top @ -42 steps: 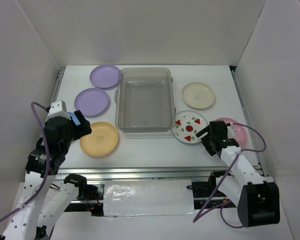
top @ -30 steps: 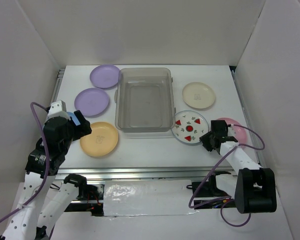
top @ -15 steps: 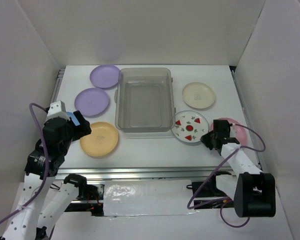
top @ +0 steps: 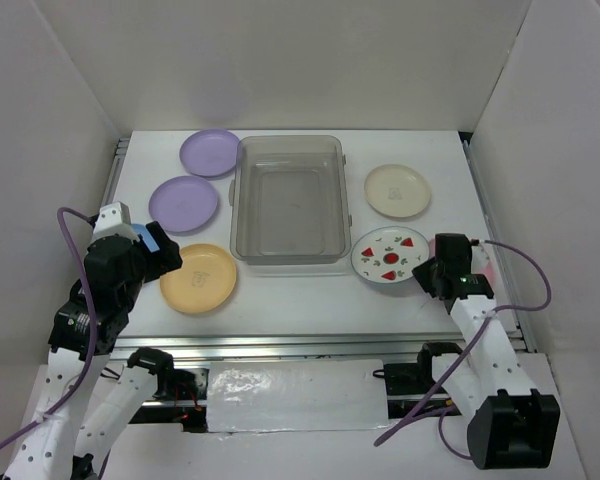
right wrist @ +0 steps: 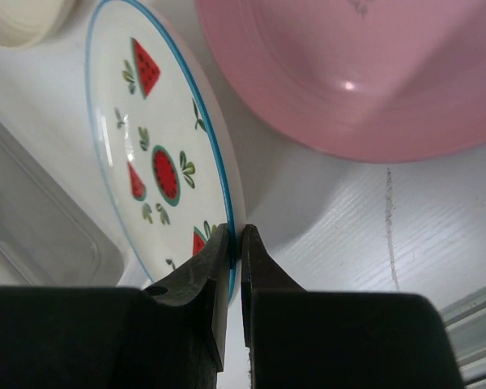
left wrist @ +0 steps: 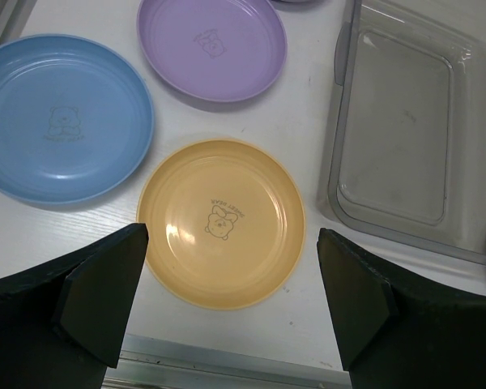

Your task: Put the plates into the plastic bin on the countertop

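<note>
My right gripper (top: 427, 272) (right wrist: 235, 235) is shut on the near right rim of the white fruit-print plate (top: 388, 255) (right wrist: 158, 154), which is tilted up off the countertop (top: 310, 290). The pink plate (right wrist: 364, 73) lies just right of it, mostly hidden in the top view. The plastic bin (top: 290, 141) (left wrist: 405, 138) stands empty in the middle. My left gripper (top: 160, 250) (left wrist: 231, 267) hangs wide open above the yellow-orange plate (top: 198, 277) (left wrist: 221, 223). A blue plate (left wrist: 61, 117) lies to its left, with two lavender plates (top: 183, 203) (top: 209, 152) behind. A cream plate (top: 397, 190) sits right of the bin.
Metal rails (top: 280, 345) run along the near edge, and white walls (top: 540, 150) close in the sides and back. The bin's near wall is close to the fruit-print plate's left edge.
My right gripper has shut on the fruit-print plate's rim, and the plate has lifted and shifted slightly right with it. My left arm has stayed still.
</note>
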